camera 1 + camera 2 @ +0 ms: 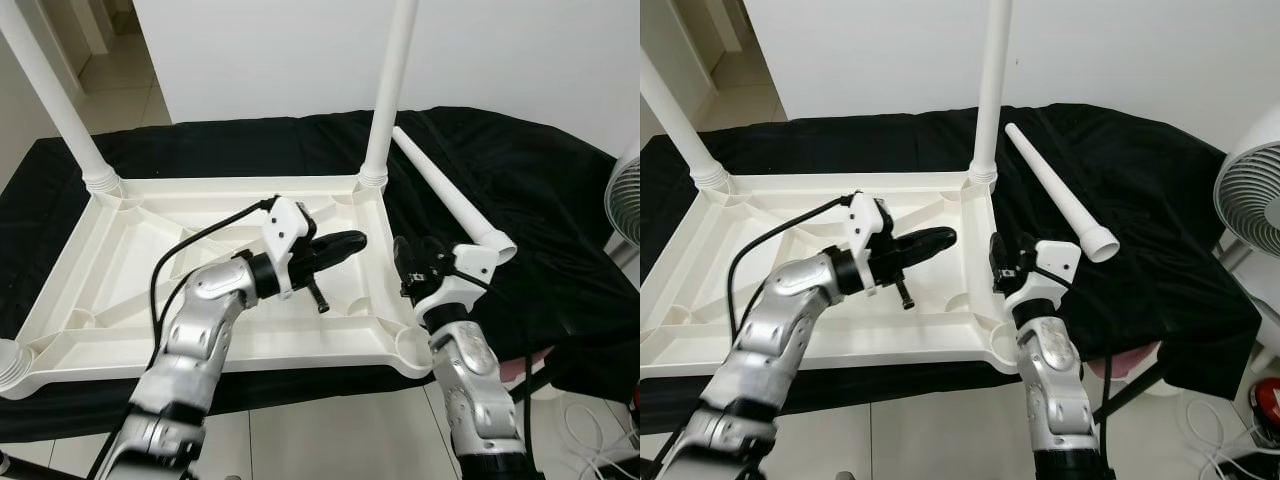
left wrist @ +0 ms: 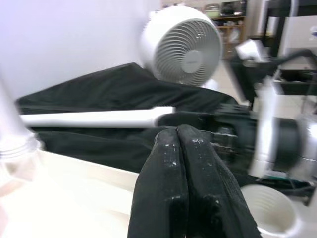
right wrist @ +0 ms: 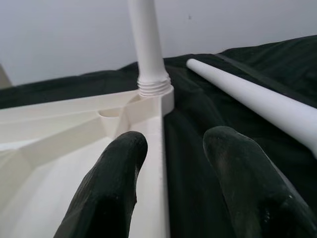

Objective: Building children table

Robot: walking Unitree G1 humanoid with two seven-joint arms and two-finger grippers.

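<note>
— Where did we find the table? 
— The white tabletop [image 1: 140, 330] lay upside down on a black cloth [image 1: 520, 190]. Two legs stood upright in its far corner sockets, the far left leg [image 1: 55, 100] and the far right leg [image 1: 390, 90]. A loose leg [image 1: 440, 190] lay on the cloth, just beside the tabletop's right edge.

— And our grippers? 
— The left gripper [image 1: 345, 245] hovered over the tray's right half, its fingers [image 2: 185, 188] pressed together on nothing. The right gripper [image 3: 171, 148] sat about midway along the right side, fingers spread apart and empty, straddling the tabletop's right rim. A white fan [image 1: 1250, 200] stood to our right.
</note>
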